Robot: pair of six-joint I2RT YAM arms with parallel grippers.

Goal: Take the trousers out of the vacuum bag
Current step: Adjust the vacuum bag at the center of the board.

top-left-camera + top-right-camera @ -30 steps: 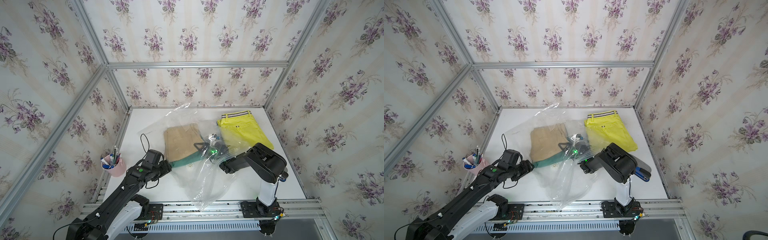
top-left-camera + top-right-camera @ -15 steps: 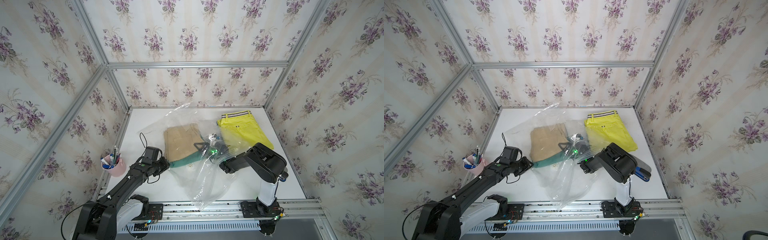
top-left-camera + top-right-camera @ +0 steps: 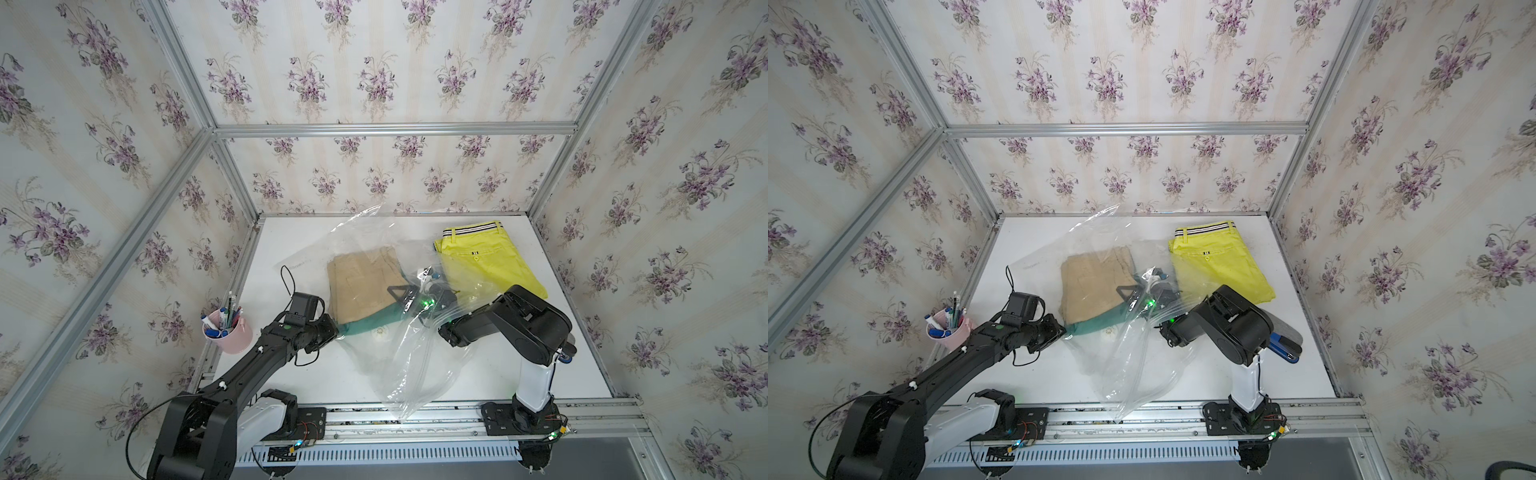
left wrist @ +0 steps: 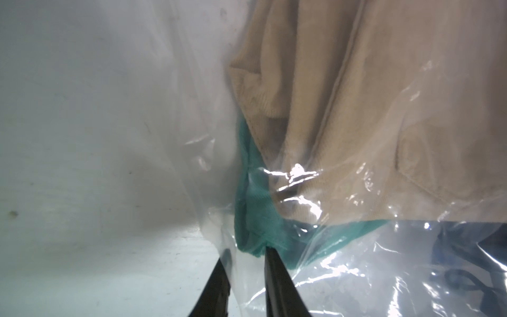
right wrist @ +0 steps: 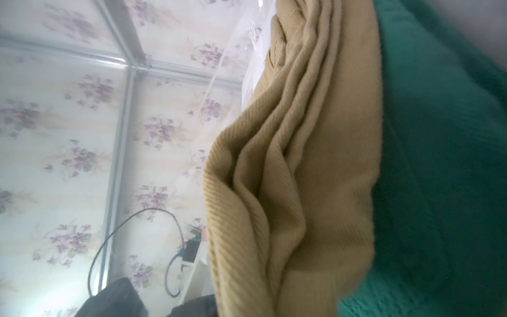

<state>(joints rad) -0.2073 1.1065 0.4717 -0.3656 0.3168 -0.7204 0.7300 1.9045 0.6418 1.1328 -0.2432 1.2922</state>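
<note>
Now left gripper (image 4: 242,258), narrowed, is pinching the vacuum bag (image 3: 415,374) at a corner of the teal trousers (image 4: 255,214) mid-frame, likely anchoring it; right gripper (image 3: 401,293), closed, is sitting inside by the tan trousers (image 3: 361,286).

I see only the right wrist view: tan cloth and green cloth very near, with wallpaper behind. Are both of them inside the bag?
Observer: Yes. In both top views the tan trousers lie on the teal trousers, and both are inside the vacuum bag.
Operator: Is any pair already outside?
Observer: One. The yellow-green trousers lie flat on the table, beyond the right arm.
Operator: And what does the other arm do?
Observer: In the left wrist view the left gripper is at the teal corner, with bag film between its jaws. I cannot confirm a firm grip.
</note>
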